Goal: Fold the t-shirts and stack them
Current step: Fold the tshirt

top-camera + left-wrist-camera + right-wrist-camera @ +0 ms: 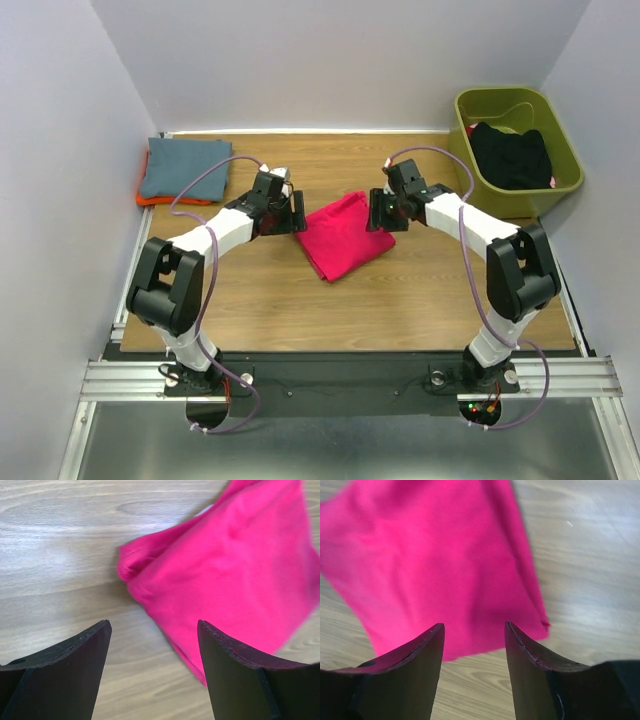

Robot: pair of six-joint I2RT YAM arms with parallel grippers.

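Both pairs of jaws stand apart with nothing between them. On my left wrist camera the left gripper (152, 625) is spread wide, one dark finger (75, 670) over bare wood, the other at the near edge of the magenta-pink t-shirt (235, 575), which lies just ahead with a rumpled corner pointing left. On the right wrist camera the right gripper (473, 625) gapes less widely and is just as empty; its fingertips hang over the near edge of the same shirt, whose smooth cloth fills the upper left of that view. From the top camera I see the shirt folded to a rough square, turned cornerwise in the middle of the wooden table (400, 300), with one gripper close on each side of it at its far end. Well apart, at the far left corner, the slate blue-grey t-shirt (185, 167) lies folded on the orange t-shirt (150, 200), of which only a sliver shows. At the far right, the olive-green bin (560, 140) holds the black garment (512, 155).
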